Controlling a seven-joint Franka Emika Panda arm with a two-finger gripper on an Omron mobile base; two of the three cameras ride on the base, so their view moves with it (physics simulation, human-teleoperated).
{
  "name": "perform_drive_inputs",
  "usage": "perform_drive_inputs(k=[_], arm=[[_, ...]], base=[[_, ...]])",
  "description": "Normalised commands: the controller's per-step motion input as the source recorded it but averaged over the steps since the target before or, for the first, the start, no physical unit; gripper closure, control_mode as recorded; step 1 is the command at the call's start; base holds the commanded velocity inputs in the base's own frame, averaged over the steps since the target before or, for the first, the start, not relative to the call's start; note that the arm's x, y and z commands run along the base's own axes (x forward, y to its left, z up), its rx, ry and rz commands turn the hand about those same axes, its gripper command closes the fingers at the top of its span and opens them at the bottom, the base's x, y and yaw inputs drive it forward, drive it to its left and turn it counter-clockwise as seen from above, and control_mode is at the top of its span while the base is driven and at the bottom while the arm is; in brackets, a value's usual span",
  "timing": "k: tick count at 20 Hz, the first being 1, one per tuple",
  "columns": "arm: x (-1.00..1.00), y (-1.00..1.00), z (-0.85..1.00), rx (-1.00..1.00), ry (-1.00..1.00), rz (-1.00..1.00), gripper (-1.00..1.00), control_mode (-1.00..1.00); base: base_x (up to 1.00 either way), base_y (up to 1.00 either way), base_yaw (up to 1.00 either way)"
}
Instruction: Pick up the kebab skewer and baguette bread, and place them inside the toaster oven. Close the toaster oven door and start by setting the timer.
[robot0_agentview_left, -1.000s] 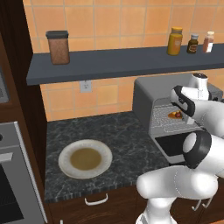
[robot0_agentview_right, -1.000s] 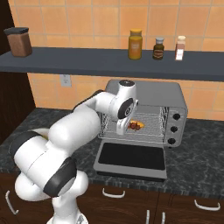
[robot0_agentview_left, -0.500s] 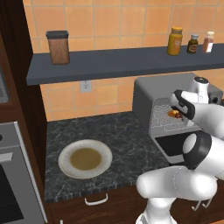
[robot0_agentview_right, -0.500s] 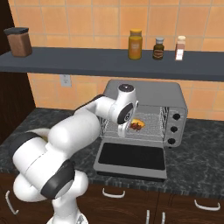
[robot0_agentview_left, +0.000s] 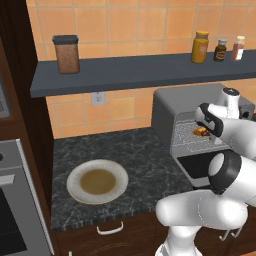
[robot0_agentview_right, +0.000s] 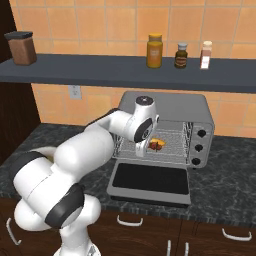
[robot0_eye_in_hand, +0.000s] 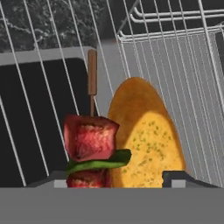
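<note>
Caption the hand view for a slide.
Kebab skewer and baguette bread lying side by side on the toaster oven's wire rack, between the open gripper tips.

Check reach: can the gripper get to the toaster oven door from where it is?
Probably yes. The toaster oven door hangs open and flat just below the gripper, which sits at the rack by the kebab skewer and baguette bread; nothing between.

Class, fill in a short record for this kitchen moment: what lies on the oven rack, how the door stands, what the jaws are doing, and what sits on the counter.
On rack: kebab skewer beside baguette bread, touching
Toaster oven door: folded down, open
Gripper: jaws apart, straddling both foods
Counter: plate, left of oven
Shelf: jars
</note>
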Motion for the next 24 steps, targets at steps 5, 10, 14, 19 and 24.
perform_drive_inputs(k=[5, 10, 14, 19, 24], arm=[[-0.02, 0.0, 0.0, 0.0, 0.0, 0.0, -1.0, -1.0], [-0.22, 0.0, 0.04, 0.0, -0.03, 0.0, -1.0, -1.0], [-0.21, 0.0, 0.16, 0.0, -0.02, 0.0, -1.0, -1.0], [-0.37, -0.04, 0.4, 0.07, -0.13, -0.02, -1.0, -1.0], [-0.22, -0.01, 0.31, 0.14, -0.15, -0.15, -1.0, -1.0]], base=[[0.0, 0.0, 0.0], [0.0, 0.0, 0.0], [0.0, 0.0, 0.0], [0.0, 0.0, 0.0], [0.0, 0.0, 0.0]])
